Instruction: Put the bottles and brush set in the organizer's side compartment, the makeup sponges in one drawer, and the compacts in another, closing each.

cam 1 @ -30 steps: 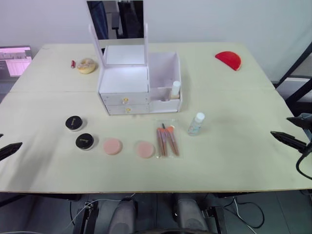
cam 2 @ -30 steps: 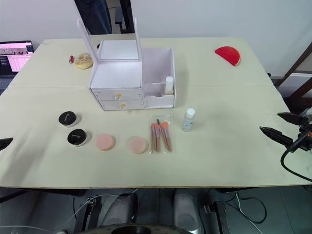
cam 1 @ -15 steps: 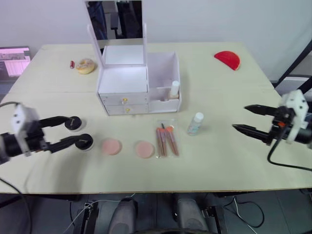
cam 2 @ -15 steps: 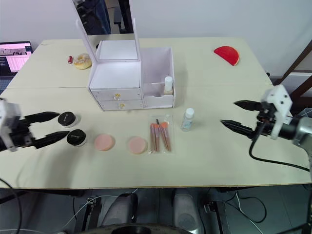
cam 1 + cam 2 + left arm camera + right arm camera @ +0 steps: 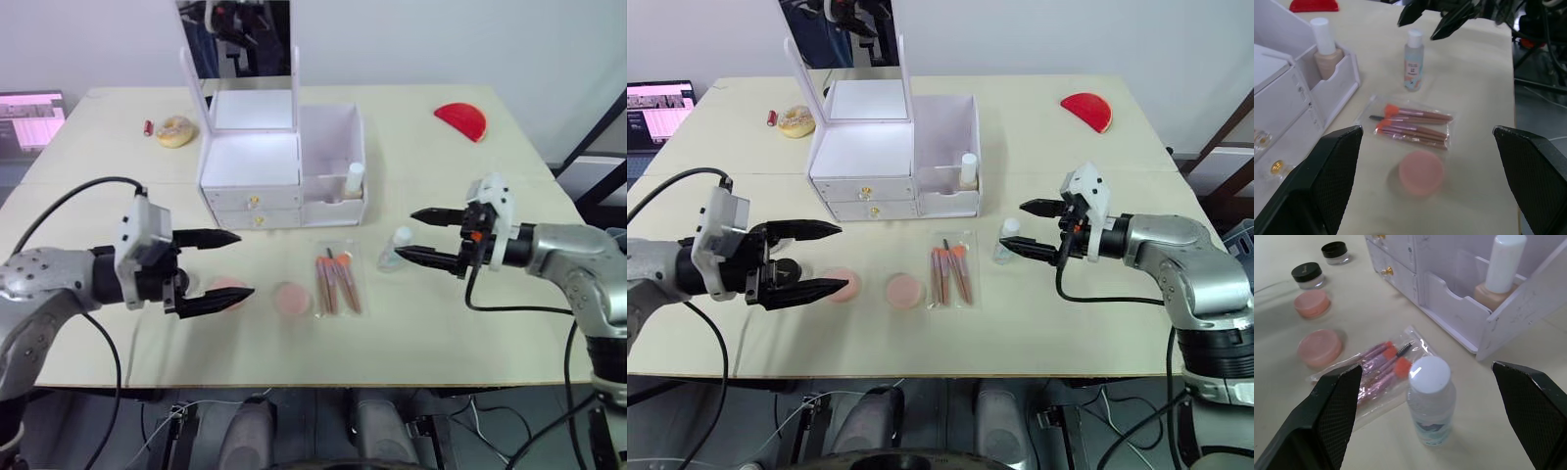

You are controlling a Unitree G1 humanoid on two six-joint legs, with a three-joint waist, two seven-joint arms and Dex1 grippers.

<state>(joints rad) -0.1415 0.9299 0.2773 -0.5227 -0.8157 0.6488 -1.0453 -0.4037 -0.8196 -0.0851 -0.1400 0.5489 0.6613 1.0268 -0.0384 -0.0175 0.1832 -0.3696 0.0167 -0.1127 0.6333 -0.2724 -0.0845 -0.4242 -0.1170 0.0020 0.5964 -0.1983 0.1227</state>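
The white organizer [image 5: 250, 162] has two shut drawers [image 5: 253, 211] and a side compartment [image 5: 333, 147] holding a beige bottle [image 5: 353, 181]. A clear bottle [image 5: 395, 248] with a white cap stands on the table in front of it. My right gripper [image 5: 403, 233] is open, its fingertips either side of this bottle, and I cannot tell if they touch it. The bagged brush set [image 5: 336, 282] lies beside a pink sponge [image 5: 290, 299]. My left gripper [image 5: 245, 263] is open over a second sponge [image 5: 227, 286]. Two black-lidded compacts [image 5: 1307, 274] sit further left.
A mirror [image 5: 245, 39] rises from the organizer's back. A red half-round object [image 5: 460, 119] lies at the far right, a doughnut-shaped item [image 5: 176, 130] and a small red thing [image 5: 148, 127] at the far left. A laptop screen [image 5: 29, 116] stands off the table's left edge.
Both arms have swung in from the table's sides toward the middle. The left gripper now hovers over the left sponge and the right gripper has reached the clear bottle. The items have not moved.
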